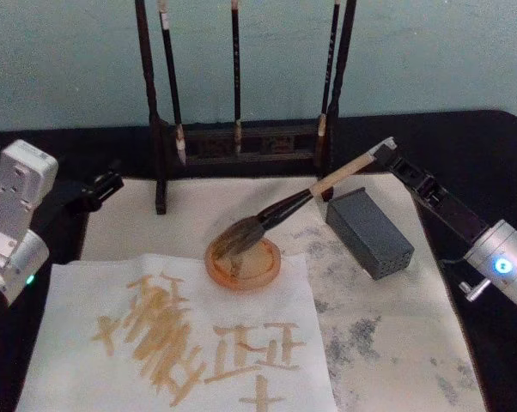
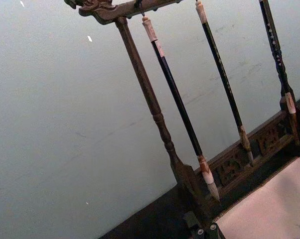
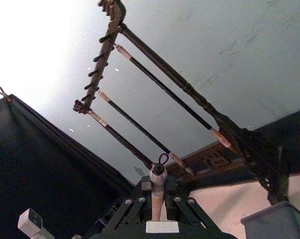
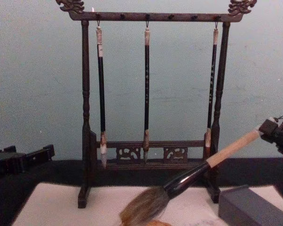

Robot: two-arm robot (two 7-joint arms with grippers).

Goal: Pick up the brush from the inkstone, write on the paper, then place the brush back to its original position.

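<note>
Brush [image 1: 314,190] handle clamped in right pincer [image 1: 386,153], bristles in orange dish [image 1: 276,259], left pincer [image 1: 106,183] parked

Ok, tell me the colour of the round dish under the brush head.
The dish is orange-amber, clearest in the head view.

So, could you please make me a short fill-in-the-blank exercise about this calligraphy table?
The ____ gripper is shut on the handle of the large brown-bristled wooden brush.
The brush's bristle head sits in the round ____ dish.
The dark carved wooden rack carries ____ slim black brushes.
Missing words: right; orange; three.
</note>
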